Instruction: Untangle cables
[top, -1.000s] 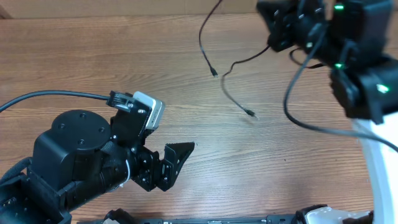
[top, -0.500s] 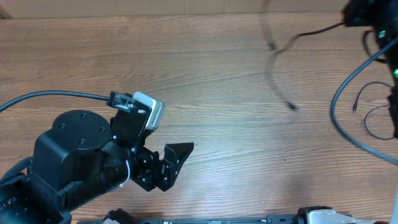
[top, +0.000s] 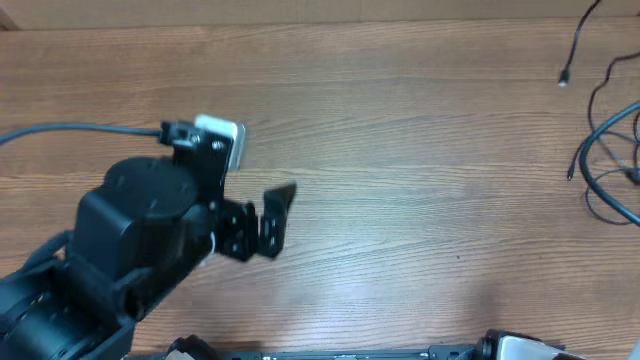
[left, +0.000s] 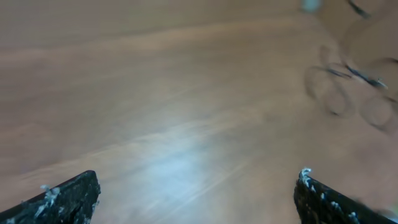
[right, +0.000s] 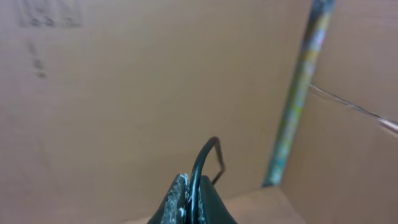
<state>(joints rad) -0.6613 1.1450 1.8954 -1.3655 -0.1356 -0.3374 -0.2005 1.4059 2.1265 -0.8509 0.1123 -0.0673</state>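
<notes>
The cables (top: 577, 42) are now shifted far right of the left tool (top: 272, 215), itself spread wide and empty; the right tool (right: 194, 198) is clamped on one.

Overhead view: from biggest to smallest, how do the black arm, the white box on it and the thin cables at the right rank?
1. black arm, though nearer the camera.
2. thin cables, by spread; partly cut off.
3. white box.

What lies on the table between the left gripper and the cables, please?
Nothing: the overhead view shows only bare table between the left gripper and the cables at the right edge.
</notes>
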